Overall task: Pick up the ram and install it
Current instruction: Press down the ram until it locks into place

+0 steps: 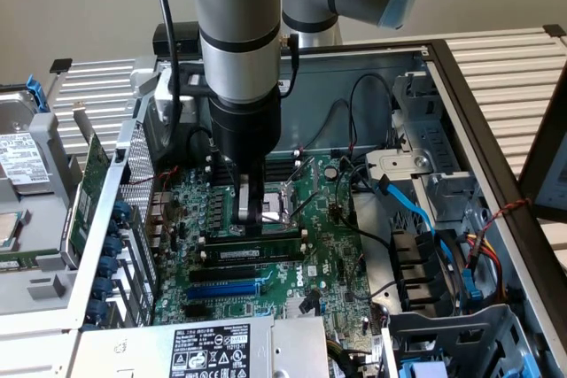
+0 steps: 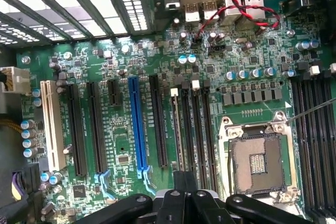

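ram (image 1: 252, 236) beneath upright arm (image 1: 237, 50), jaws closed.

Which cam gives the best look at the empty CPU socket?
Wrist view: the CPU socket is seen straight on, with its metal frame and contact field clear. In the exterior view it sits at an oblique angle, partly hidden behind the end effector.

A black label (image 1: 211, 349) with white print and certification marks sits on the metal box (image 1: 292, 343) up front; its words are too small to read.
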